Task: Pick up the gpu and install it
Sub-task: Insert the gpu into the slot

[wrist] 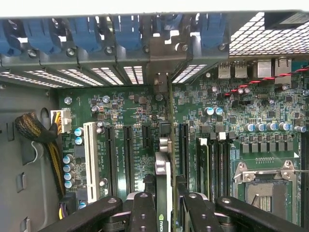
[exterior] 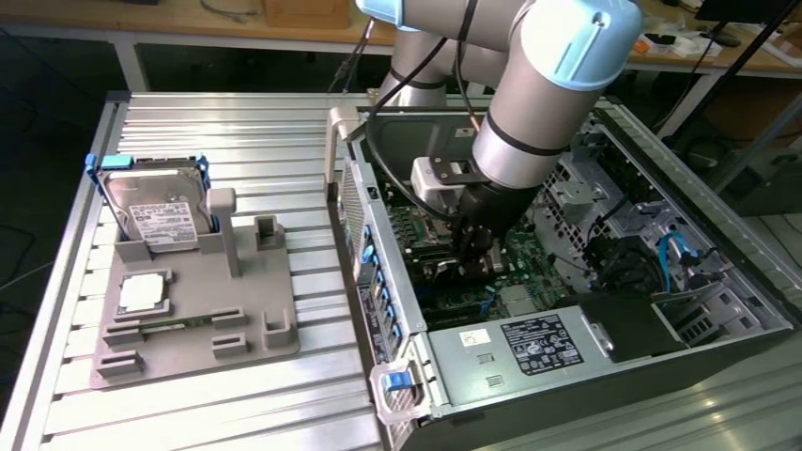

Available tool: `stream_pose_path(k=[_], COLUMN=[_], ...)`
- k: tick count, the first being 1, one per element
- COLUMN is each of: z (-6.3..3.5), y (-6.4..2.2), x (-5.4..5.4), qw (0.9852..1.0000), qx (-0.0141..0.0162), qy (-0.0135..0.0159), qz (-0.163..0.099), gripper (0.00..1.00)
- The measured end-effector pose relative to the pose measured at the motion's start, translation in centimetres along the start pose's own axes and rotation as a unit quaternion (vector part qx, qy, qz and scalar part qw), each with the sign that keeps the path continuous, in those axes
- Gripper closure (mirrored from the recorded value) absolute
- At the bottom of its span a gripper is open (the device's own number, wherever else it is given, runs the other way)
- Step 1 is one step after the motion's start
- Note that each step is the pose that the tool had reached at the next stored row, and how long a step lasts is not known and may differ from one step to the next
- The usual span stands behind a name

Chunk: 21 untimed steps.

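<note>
Clenched on the gpu (wrist: 163,169), jaws pressing its two faces. Held edge-on, thin and upright, running away from the jaws over the motherboard (wrist: 241,111) toward the row of rear slot openings (wrist: 130,72). Lined up among the black expansion slots: one (wrist: 183,150) just beside the card on one flank of the jaws, three more (wrist: 128,154) on the other flank. Cannot tell whether seated in a slot or merely above it.

Further out on that second flank, a white slot (wrist: 90,159) and a column of blue-topped capacitors (wrist: 67,169). On the opposite flank, past the memory slots (wrist: 217,164), the CPU socket (wrist: 265,188). Beyond the card's far end, blue latches (wrist: 87,29) along the case wall.

From outside: sunk into the open computer case (exterior: 752,305), with the arm (exterior: 539,103) above. Well away from the jaws, outside the case, a hard drive (exterior: 157,211) standing in a grey holder (exterior: 201,319) on the ribbed metal surface (exterior: 225,122).
</note>
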State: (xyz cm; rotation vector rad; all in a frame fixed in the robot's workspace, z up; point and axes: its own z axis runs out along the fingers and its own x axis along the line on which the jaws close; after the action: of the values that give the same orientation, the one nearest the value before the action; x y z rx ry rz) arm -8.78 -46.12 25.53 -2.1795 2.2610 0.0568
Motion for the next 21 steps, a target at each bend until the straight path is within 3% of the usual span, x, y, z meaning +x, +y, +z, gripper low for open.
stream_pose_path(k=[10, 21], z=[0.01, 0.49], y=[0.16, 0.37], x=[0.0, 0.02], qw=[1.0, 1.0], qx=[0.0007, 0.0051], qy=[-0.0001, -0.0002], qz=[0.0, 0.0], gripper=[0.73, 0.73])
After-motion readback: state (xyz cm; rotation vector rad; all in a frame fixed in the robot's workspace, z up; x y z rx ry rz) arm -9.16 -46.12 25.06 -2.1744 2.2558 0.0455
